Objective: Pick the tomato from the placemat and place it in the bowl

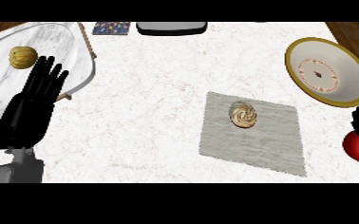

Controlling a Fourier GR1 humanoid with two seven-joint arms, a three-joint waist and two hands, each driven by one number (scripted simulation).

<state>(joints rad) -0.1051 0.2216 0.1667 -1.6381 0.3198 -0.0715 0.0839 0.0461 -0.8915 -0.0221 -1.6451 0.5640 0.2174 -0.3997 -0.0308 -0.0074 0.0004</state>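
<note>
Nearest, at 8 o'clock, the left hand (33, 105) rests open with its fingers straight up, well clear of the task, likely parked to leave the right side free. At 4 o'clock, cut by the view's edge, the red tomato (351, 147) sits off the placemat (270, 144), with a sliver of the right hand (355, 120) just above it. Too little of that hand shows to tell whether it is closed on the tomato, though the tomato's place beside the mat suggests it is being carried.

The grey placemat lies on the white worktop (154, 114) toward 5 o'clock and bears only a swirled bun (243, 115).

Farther off, at 2 o'clock, the yellow-rimmed bowl (335, 99) waits, directly beyond the tomato, so the remaining move looks like a short carry forward. At 10 o'clock a marble tray (52, 40) holds a yellow fruit (22, 57).
</note>
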